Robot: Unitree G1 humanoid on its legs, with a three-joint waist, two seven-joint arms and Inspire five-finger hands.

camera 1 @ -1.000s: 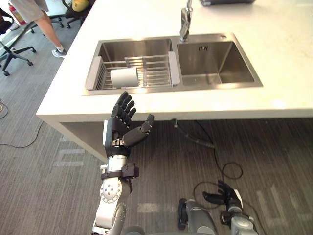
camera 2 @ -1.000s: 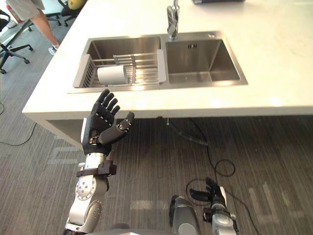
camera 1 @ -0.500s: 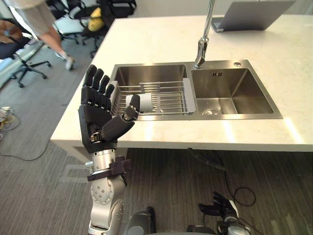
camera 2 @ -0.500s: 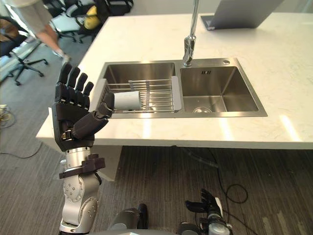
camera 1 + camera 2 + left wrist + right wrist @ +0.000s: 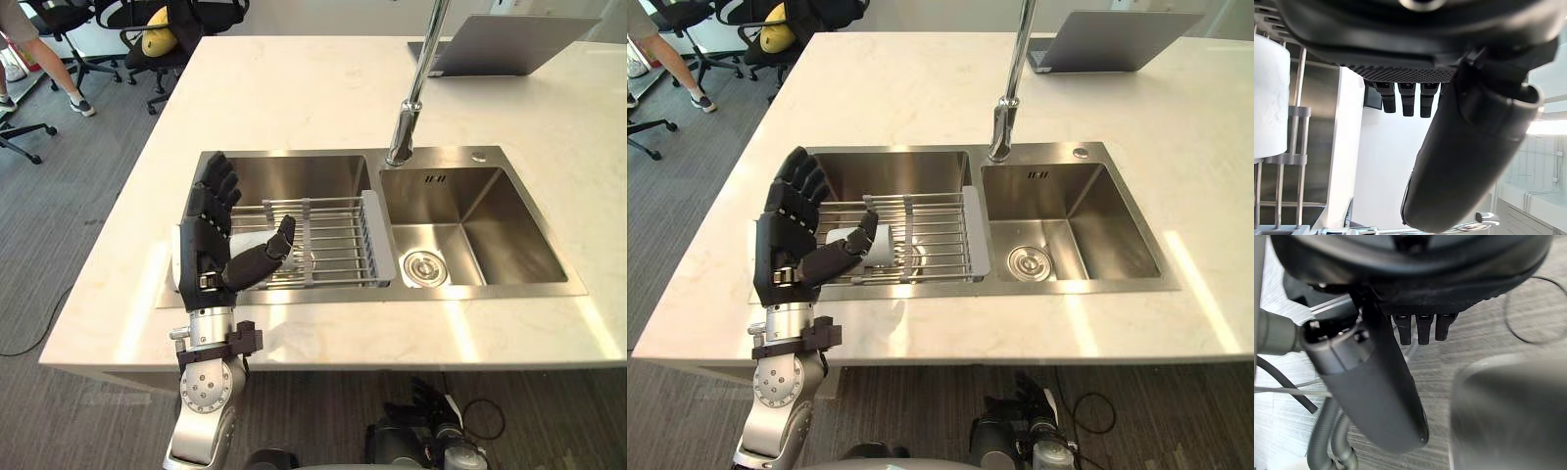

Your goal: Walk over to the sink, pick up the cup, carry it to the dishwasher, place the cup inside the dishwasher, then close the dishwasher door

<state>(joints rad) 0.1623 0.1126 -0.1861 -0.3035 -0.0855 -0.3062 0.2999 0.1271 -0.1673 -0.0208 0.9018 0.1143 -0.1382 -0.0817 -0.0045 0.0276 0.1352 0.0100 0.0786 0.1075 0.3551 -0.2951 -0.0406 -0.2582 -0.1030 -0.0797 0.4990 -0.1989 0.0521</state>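
Observation:
A white cup (image 5: 886,251) lies on its side in a wire drying rack (image 5: 338,240) set across the sink's left basin (image 5: 294,176); the same cup (image 5: 1268,98) shows close up in the left wrist view. My left hand (image 5: 208,247) is raised over the counter's front edge, just short of the rack, open with straight fingers and the thumb stretched toward the cup. It hides part of the cup and does not touch it. My right hand (image 5: 428,399) hangs low below the counter edge, open and holding nothing.
The sink has a second, bare basin (image 5: 470,220) on the right and a tall faucet (image 5: 406,117) between the two. A laptop (image 5: 509,44) sits at the counter's far right. Office chairs (image 5: 147,29) and a person's legs (image 5: 54,69) are at the far left.
The camera has come closer to the counter. My left hand has moved forward, from beside the counter to over its front edge near the cup. The person has moved further off.

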